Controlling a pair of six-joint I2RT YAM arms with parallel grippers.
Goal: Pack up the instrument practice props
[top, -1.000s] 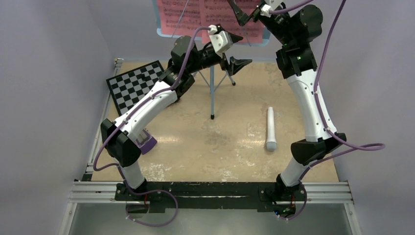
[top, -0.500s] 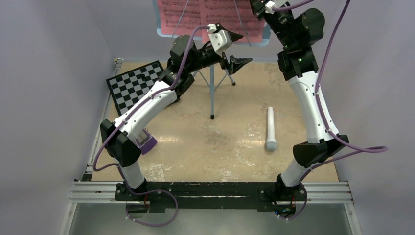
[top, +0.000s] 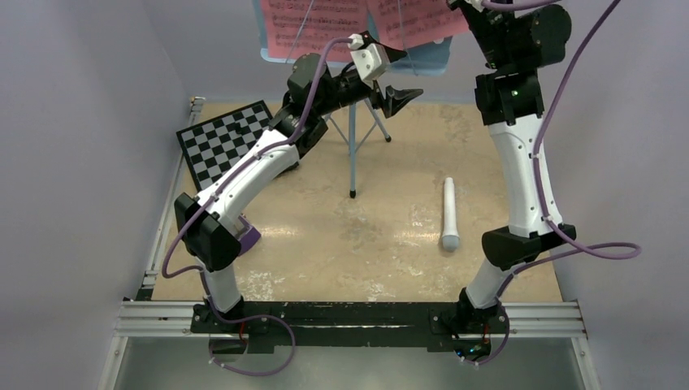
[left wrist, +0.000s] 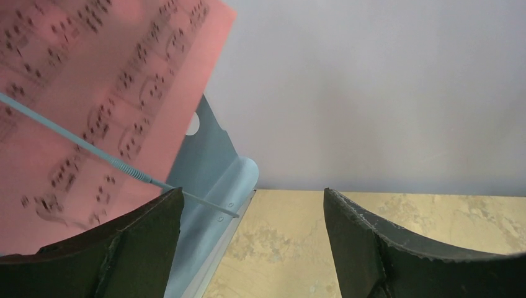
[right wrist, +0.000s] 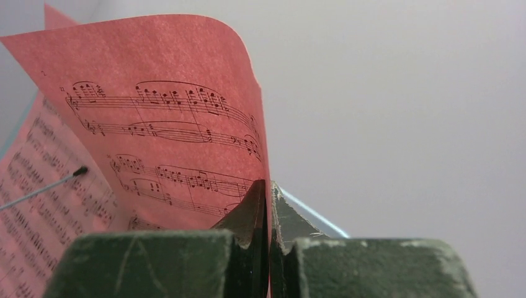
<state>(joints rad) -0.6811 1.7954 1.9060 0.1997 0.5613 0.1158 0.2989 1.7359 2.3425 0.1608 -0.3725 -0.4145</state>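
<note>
— Since I can't see it, what lies nearest the arms?
— A white recorder tube [top: 448, 213], flat on the table [top: 366, 244], right of centre. At left is a purple wedge [top: 248, 236], half hidden behind the left arm [top: 244, 175]. Neither is touched.
— And further back?
— The light-blue music stand [top: 353, 138] on its thin tripod. The left gripper [top: 410, 73] hovers beside it, jaws wide, holding nothing. One pink page [top: 313, 24] rests on the stand. The right gripper [right wrist: 270, 205], high at the back, pinches the other pink sheet [right wrist: 180, 112] by one edge.
— How will that sheet handle?
— Feather-light and floppy, I'd say; it curls above the jaws. An edge pinch suits it, but a sharp tug could tear it.
— What has changed?
— A second ago those right jaws gaped beside the page. Now they're closed, and the sheet hangs tilted off the stand.
</note>
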